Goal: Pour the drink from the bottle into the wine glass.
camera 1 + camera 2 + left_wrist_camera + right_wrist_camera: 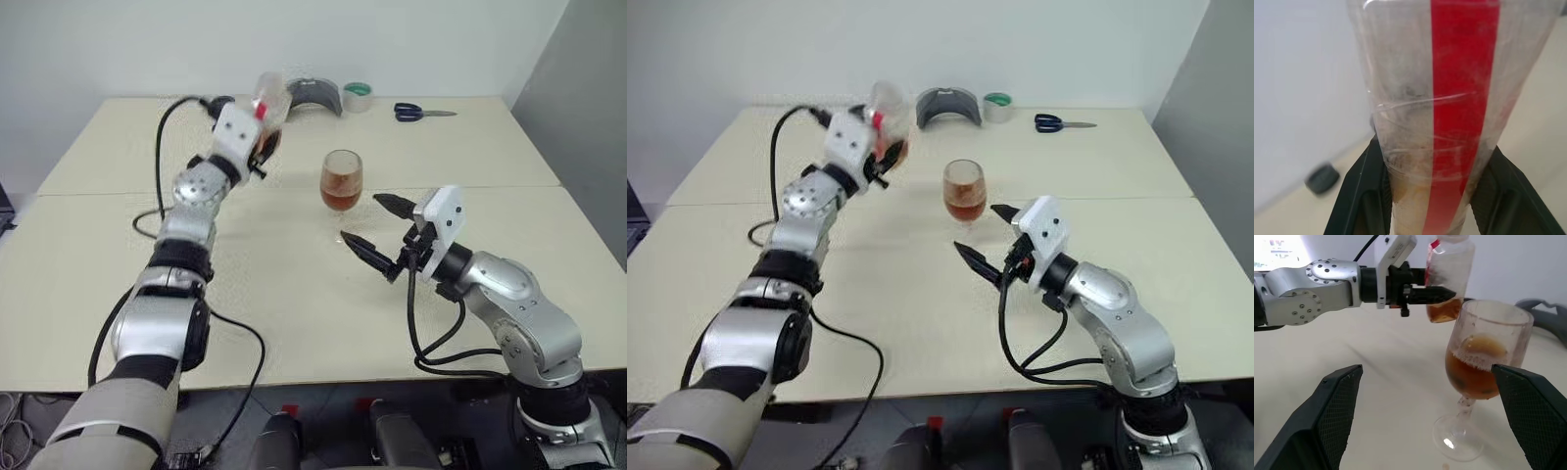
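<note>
Now, notes as the scene stands:

Desk: pale cream desk [294, 313], two tops butted together, seam running across just behind the glass.

Wine glass: stemmed wine glass [341, 180] upright on its foot near the middle of the desk; bowl roughly half full of amber drink [1472, 377] with froth on top. A small drop lies on the desk by the foot.

Bottle: clear plastic bottle [1448, 276] with a red label strip, held up off the desk to the robot's left of the glass and apart from it. It looks roughly upright; a little amber liquid sits in its lower end.

Left gripper: left gripper [1435, 293] clenched on the bottle, one black finger on each side of its body, arm stretched forward over the far half of the desk.

Right gripper: right gripper [384, 233] released, black fingers spread wide and holding nothing; it hovers above the desk just in front of the glass, pointing toward it, not touching.

Back edge: grey curved object [313, 98], roll of tape [358, 95], blue-handled scissors [421, 113], all well apart from the glass.
</note>
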### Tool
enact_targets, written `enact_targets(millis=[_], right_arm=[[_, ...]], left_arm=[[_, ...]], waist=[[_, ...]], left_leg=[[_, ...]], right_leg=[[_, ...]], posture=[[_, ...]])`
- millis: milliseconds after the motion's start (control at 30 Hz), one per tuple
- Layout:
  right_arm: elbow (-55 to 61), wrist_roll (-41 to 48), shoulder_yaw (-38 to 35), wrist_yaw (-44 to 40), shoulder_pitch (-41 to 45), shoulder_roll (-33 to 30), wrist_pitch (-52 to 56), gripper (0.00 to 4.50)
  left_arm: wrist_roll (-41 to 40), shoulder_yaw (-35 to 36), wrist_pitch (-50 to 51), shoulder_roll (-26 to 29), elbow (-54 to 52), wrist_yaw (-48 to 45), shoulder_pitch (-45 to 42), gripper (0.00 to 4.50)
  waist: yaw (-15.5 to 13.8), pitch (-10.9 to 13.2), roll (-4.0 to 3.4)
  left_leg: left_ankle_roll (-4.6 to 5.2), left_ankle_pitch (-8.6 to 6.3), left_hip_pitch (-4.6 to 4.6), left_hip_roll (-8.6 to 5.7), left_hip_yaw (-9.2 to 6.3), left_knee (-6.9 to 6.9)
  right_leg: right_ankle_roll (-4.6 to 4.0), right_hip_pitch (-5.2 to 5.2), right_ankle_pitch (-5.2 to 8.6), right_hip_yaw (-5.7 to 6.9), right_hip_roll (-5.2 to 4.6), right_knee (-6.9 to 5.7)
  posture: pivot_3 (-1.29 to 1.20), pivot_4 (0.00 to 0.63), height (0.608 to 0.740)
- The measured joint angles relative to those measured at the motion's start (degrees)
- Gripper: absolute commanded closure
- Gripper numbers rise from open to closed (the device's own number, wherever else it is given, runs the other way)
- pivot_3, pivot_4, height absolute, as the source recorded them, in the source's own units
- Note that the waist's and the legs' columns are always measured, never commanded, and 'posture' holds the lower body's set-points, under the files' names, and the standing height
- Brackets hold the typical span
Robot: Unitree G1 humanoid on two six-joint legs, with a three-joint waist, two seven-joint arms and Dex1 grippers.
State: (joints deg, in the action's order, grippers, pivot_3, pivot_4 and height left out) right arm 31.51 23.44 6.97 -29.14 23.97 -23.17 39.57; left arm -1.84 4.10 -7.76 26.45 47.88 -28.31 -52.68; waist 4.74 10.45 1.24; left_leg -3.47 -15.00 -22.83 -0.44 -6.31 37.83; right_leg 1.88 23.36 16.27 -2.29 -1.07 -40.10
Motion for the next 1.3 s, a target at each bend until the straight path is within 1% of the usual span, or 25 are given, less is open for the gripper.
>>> enact_targets(millis=[167,333,533,733,800,867,1000,1033,1200,1300], right_arm=[[0.2,0.6,2.2,-1.9,2.4,-1.0,1.7,0.0],[-0.6,0.0,4.6,-2.9,3.4,-1.0,1.6,0.0],[-1.4,-0.2,5.8,-3.7,4.3,-0.9,1.2,0.0],[-1.7,-0.4,6.4,-4.4,4.8,-0.7,1.2,0.0],[-1.8,-0.5,6.6,-4.5,4.8,-0.6,1.2,0.0],[-1.8,-0.7,6.7,-4.6,4.8,-0.6,1.2,0.0],[-1.9,-0.7,6.7,-4.6,4.8,-0.6,1.2,0.0],[-1.9,-0.7,6.7,-4.6,4.8,-0.6,1.2,0.0],[-1.9,-1.1,6.7,-5.1,4.3,-1.3,0.8,0.0],[-2.0,-4.2,7.4,-5.8,-0.4,-3.2,-4.0,0.0]], left_arm=[[-5.3,4.3,14.0,2.4,-14.8,-0.9,11.0,2.82],[-8.6,7.4,22.0,2.3,-24.0,1.4,16.9,2.82],[-11.9,9.3,26.4,0.2,-27.4,2.9,20.2,2.82],[-12.0,9.7,25.2,0.2,-27.8,3.0,22.1,2.82],[-11.3,9.7,24.1,0.2,-27.7,3.5,22.6,2.09],[-10.9,9.6,23.6,0.2,-27.8,3.9,23.0,1.55],[-10.8,9.4,23.3,0.2,-27.8,3.9,23.8,0.23],[-10.7,9.2,23.1,0.2,-27.8,3.9,24.0,0.02],[-10.0,8.5,21.0,0.2,-29.6,3.9,26.2,0.02],[-9.5,8.5,20.4,0.2,-32.4,4.0,29.1,0.02]], waist=[[-0.1,0.0,0.01],[-0.5,0.0,0.01],[-1.2,0.0,0.02],[-1.3,0.0,0.03],[-1.3,0.0,0.03],[-1.3,0.0,0.03],[-1.4,0.0,0.03],[-1.4,0.0,0.03],[-1.4,0.0,0.03],[-1.6,-0.1,0.08]], left_leg=[[0.01,-0.01,-0.02,0.01,-0.05,0.04],[0.01,-0.01,-0.02,0.01,-0.03,0.06],[0.01,-0.01,-0.02,0.0,0.0,0.06],[0.01,-0.02,0.01,0.0,0.04,0.04],[0.01,-0.02,0.01,0.0,0.04,0.04],[0.02,-0.02,0.01,0.0,0.04,0.04],[0.02,-0.02,0.0,0.0,0.04,0.04],[0.02,-0.03,0.0,0.0,0.03,0.04],[0.02,-0.03,0.0,0.01,0.03,0.03],[0.02,-0.04,0.0,0.02,0.04,-0.01]], right_leg=[[0.0,-0.01,0.0,0.0,-0.07,0.01],[0.0,-0.04,0.0,-0.01,-0.13,0.04],[0.0,-0.04,0.0,-0.01,-0.12,0.07],[0.0,-0.04,0.0,-0.03,-0.11,0.08],[0.0,-0.04,0.0,-0.03,-0.11,0.08],[0.0,-0.04,0.0,-0.03,-0.11,0.08],[0.0,-0.04,0.0,-0.03,-0.11,0.08],[0.0,-0.04,0.0,-0.03,-0.11,0.09],[0.0,-0.04,0.0,-0.03,-0.12,0.1],[0.0,-0.06,0.0,-0.03,-0.14,0.15]], posture=[[0.0,0.15,0.74],[0.0,0.15,0.74],[0.0,0.15,0.74],[0.0,0.15,0.74],[0.0,0.15,0.74],[0.0,0.15,0.74],[0.0,0.15,0.74],[0.0,0.15,0.74],[0.0,0.15,0.74],[0.0,0.15,0.74]])
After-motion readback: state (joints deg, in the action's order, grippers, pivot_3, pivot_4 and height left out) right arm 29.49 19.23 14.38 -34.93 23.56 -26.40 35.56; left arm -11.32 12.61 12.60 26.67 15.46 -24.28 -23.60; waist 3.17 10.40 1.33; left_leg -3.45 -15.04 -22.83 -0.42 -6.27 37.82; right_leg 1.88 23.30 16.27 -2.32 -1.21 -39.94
